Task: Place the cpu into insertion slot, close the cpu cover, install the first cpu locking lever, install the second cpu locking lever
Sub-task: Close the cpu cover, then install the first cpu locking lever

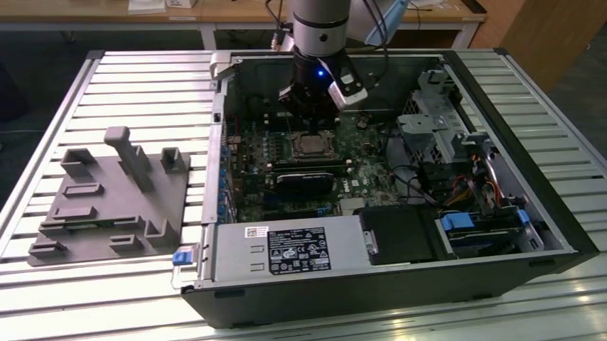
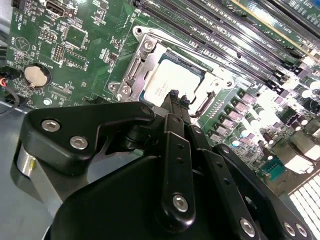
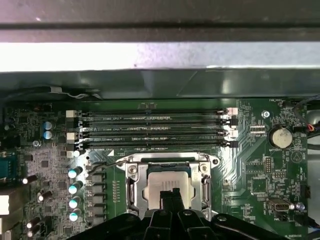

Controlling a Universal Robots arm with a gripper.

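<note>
My black gripper [image 2: 178,96] low over green circuit board [image 2: 75,30]. Fingertips pressed together, pinching nothing. Tips at small flat square silver-grey cpu [image 2: 167,80], can't tell if touching. Cpu sits inside small square insertion slot [image 3: 167,169]. Thin square metal cpu cover [image 2: 141,60] lies flat around chip, chip visible through its window. Exterior view: my arm [image 1: 318,28] reaches into open black computer case [image 1: 379,298] on slatted metal table [image 1: 124,78].
</note>
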